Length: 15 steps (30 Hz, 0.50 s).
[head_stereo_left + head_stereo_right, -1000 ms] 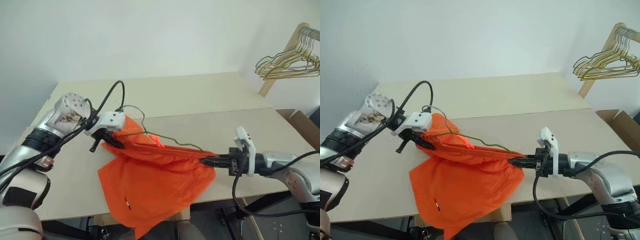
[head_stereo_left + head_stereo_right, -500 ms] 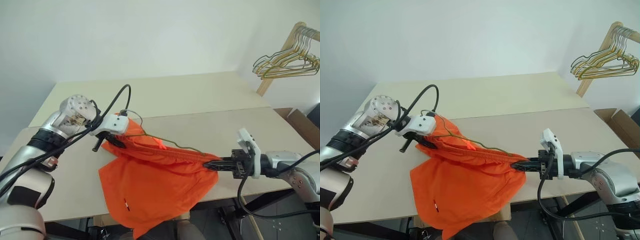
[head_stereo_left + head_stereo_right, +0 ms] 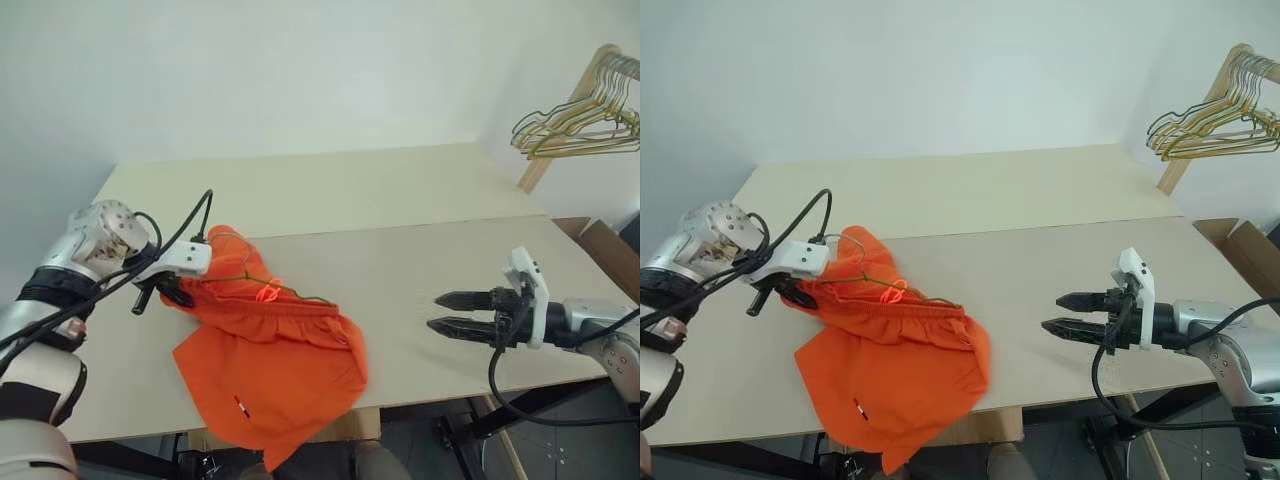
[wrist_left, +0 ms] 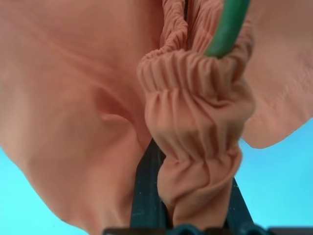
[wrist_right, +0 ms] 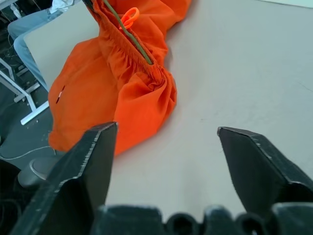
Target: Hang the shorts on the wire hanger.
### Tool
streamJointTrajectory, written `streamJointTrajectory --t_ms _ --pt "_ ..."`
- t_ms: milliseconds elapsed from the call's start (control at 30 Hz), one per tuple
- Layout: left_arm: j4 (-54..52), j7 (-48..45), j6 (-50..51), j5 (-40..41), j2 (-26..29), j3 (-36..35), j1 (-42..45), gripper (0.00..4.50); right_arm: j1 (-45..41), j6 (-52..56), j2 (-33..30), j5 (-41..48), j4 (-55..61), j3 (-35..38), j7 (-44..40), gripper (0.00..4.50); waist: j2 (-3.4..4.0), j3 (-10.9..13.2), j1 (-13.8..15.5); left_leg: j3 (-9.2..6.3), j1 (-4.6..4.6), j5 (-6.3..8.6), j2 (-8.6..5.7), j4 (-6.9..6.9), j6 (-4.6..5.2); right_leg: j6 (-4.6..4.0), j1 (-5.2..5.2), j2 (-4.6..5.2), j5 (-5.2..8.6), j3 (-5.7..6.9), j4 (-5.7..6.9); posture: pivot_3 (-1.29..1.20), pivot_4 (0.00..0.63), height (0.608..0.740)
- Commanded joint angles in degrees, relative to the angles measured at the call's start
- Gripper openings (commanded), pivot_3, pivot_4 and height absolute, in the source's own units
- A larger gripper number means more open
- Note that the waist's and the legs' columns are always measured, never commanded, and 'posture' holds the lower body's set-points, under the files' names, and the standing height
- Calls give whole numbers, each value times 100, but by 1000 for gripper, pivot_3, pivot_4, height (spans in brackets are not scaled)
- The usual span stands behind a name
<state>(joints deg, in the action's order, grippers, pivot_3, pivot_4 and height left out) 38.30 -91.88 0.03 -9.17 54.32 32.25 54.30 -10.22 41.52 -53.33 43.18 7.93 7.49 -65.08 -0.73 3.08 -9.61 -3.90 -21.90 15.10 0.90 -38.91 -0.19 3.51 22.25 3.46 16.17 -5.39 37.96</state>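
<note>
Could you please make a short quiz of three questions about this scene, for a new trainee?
1. True or false: the right gripper is shut on the shorts.
2. Which thing does the left gripper hold? A) the bunch of hangers on the wooden rail B) the waistband of the shorts C) nothing
3. Fill in the gap: the wire hanger runs along the ___ of the shorts.

Key:
1. False. Its fingers stand open over the table, apart from the shorts.
2. B. In the left wrist view the gathered waistband sits between its fingers.
3. Waistband.
</note>
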Motion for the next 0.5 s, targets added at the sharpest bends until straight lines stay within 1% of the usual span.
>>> streamJointTrajectory --t_ms 33,100,200,300,500 --pt "-15 -40 -2 -41 -80 -306 128 0 -93 68 58 -1 282 86 128 4463 0 0 1 0 0 0 0 -1 0 0 0 1 0 -1 1 -170 32 740" --pt "24 -15 15 5 -179 -431 167 0 -108 152 154 -15 539 -12 317 4463 0 0 2 1 2 0 0 -4 0 -1 -1 1 0 -1 4 -168 32 740" --pt "131 39 112 31 -341 -601 322 0 -339 330 380 -134 900 -344 732 4463 0 0 -8 0 6 0 2 -3 0 0 -2 -2 0 0 7 -167 34 740" --pt "391 132 76 -19 -514 -710 543 0 -947 720 711 -326 847 -810 1181 4463 -2 1 -49 -1 5 0 2 -3 0 0 -1 -3 0 -1 8 -162 34 740" --pt "806 178 -37 -34 -765 -883 858 0 -1819 1112 1156 -624 620 -1490 1403 4463 -2 1 -57 -8 -3 0 -1 -2 0 -1 3 -1 -1 2 5 -159 30 740"
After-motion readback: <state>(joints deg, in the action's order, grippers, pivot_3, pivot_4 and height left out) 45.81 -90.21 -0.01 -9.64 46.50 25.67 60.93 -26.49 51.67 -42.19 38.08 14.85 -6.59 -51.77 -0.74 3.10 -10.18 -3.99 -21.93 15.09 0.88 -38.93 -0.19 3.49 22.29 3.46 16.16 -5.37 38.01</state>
